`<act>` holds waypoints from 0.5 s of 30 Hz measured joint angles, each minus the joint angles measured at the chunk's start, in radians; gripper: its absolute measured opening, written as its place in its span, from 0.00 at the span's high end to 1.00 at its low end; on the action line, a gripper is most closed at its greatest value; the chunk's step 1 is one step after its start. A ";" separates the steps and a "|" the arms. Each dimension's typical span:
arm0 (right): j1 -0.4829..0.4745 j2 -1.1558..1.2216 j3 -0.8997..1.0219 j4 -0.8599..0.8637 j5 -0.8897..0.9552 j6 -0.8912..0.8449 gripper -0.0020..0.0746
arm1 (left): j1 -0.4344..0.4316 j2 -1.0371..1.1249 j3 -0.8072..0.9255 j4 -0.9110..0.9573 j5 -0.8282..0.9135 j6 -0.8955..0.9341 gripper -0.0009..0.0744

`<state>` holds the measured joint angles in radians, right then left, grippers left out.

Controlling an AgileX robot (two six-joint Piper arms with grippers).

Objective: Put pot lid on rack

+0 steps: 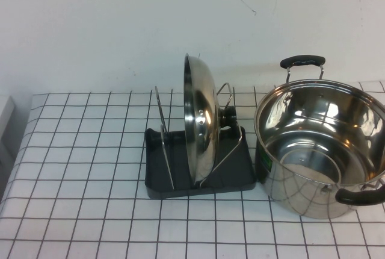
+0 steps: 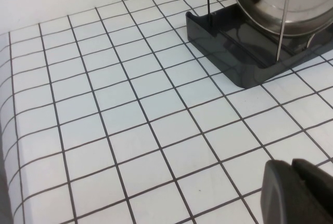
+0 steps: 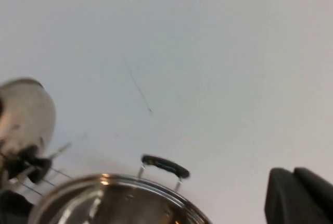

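The shiny steel pot lid (image 1: pixel 201 117) stands on edge in the dark grey rack (image 1: pixel 198 177), leaning between the silver wire uprights, its black knob (image 1: pixel 227 116) facing the pot. It also shows in the left wrist view (image 2: pixel 281 0) above the rack's tray (image 2: pixel 244 52), and in the right wrist view (image 3: pixel 26 114). Neither arm shows in the high view. My left gripper (image 2: pixel 294 169) is shut and empty, low over the table, apart from the rack. My right gripper (image 3: pixel 295 174) is shut and empty, raised near the pot.
The deep steel pot (image 1: pixel 325 144) with two black handles stands to the right of the rack, close to it; its rim shows in the right wrist view (image 3: pixel 119 198). The table has a white gridded cloth (image 1: pixel 78 168). A white wall is behind.
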<state>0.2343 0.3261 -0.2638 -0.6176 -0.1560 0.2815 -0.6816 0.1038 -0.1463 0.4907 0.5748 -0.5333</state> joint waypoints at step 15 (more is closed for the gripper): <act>-0.312 -0.310 0.201 0.736 0.342 -0.687 0.98 | 0.000 0.000 0.000 0.000 0.002 0.000 0.99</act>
<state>-0.0774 0.0162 -0.0626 0.1180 0.1857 -0.4056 -0.6816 0.1038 -0.1463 0.4907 0.5767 -0.5333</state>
